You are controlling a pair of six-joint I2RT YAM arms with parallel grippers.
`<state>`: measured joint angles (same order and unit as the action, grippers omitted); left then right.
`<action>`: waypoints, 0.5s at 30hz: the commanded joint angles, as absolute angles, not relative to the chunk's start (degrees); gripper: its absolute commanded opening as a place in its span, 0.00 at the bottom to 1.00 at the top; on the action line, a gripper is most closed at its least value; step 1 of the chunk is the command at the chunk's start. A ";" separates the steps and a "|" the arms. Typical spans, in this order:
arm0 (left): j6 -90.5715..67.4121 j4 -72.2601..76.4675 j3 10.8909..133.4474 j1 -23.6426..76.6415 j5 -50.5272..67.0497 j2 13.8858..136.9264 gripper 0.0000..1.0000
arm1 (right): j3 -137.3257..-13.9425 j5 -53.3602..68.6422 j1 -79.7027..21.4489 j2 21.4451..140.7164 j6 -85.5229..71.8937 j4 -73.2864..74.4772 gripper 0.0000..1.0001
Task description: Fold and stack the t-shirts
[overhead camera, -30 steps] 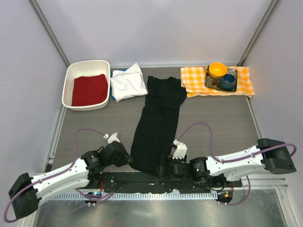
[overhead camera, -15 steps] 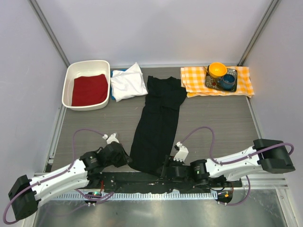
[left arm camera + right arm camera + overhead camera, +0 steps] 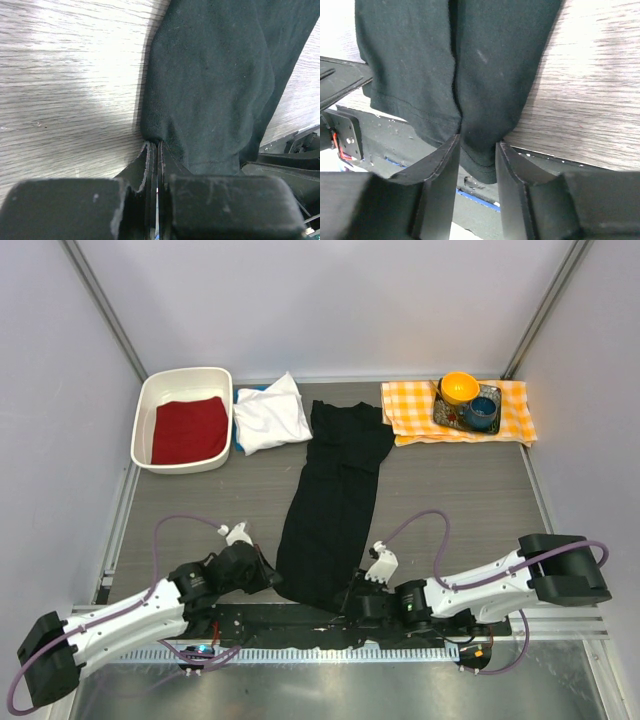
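Bright, even light filled the top view. At my left wrist, glare bleached the table (image 3: 60, 60) toward ten o'clock; my fingers (image 3: 65, 210), close up, blurred.

Grey table (image 3: 200, 500); at its far edge a white tub (image 3: 145, 405), a white shirt (image 3: 268, 415), a checked cloth (image 3: 410, 405); a black shirt (image 3: 335, 500) runs lengthwise down the middle.

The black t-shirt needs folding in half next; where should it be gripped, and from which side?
Probably at its two near hem corners, coming from the near side: the black t-shirt lies as a long narrow strip running to the far side, hem end nearest.
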<state>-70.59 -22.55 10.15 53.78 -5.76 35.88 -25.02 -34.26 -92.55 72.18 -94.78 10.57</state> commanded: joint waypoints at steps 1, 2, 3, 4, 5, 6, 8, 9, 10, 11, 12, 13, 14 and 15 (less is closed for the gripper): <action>-71.10 -19.95 8.35 54.05 -4.48 36.91 0.00 | -25.58 -38.58 -92.64 75.06 -94.84 16.08 0.38; -71.02 -19.43 8.26 54.05 -4.48 37.09 0.00 | -25.58 -39.19 -92.64 75.41 -95.01 16.08 0.36; -71.10 -19.08 8.17 54.05 -4.40 37.26 0.00 | -25.40 -39.37 -92.64 75.67 -95.10 16.17 0.29; -71.02 -18.72 8.00 54.14 -4.13 37.61 0.00 | -25.40 -39.55 -92.72 75.76 -95.18 16.26 0.25; -71.02 -17.85 7.91 54.14 -3.70 37.88 0.00 | -25.40 -39.64 -92.72 75.85 -95.36 16.52 0.18; -71.02 -17.58 7.91 54.14 -3.60 38.05 0.00 | -25.40 -40.07 -92.72 75.94 -95.36 16.61 0.02; -70.84 -17.23 7.91 54.32 -3.43 38.23 0.00 | -25.75 -40.69 -92.64 75.85 -95.27 18.45 0.01; -70.93 -17.14 7.91 54.66 -3.34 38.06 0.00 | -26.45 -41.74 -92.64 75.59 -94.93 19.33 0.01; -71.01 -17.05 7.91 55.02 -3.34 37.80 0.00 | -26.98 -42.10 -92.55 75.50 -94.49 21.25 0.01; -71.10 -17.14 7.91 55.37 -3.43 36.84 0.00 | -27.68 -42.80 -92.64 75.41 -93.53 22.57 0.01; -71.19 -17.05 7.91 56.15 -3.69 36.39 0.00 | -29.25 -43.41 -92.64 75.15 -92.99 25.55 0.01; -71.37 -17.31 7.82 56.68 -3.87 35.69 0.00 | -29.88 -43.94 -93.16 74.89 -92.47 26.79 0.01; -72.15 -17.40 7.65 57.30 -4.04 34.47 0.00 | -30.49 -44.55 -93.86 74.53 -92.29 28.02 0.01; -72.51 -17.58 7.65 58.78 -5.17 33.76 0.00 | -31.37 -45.17 -94.56 73.66 -92.37 30.30 0.01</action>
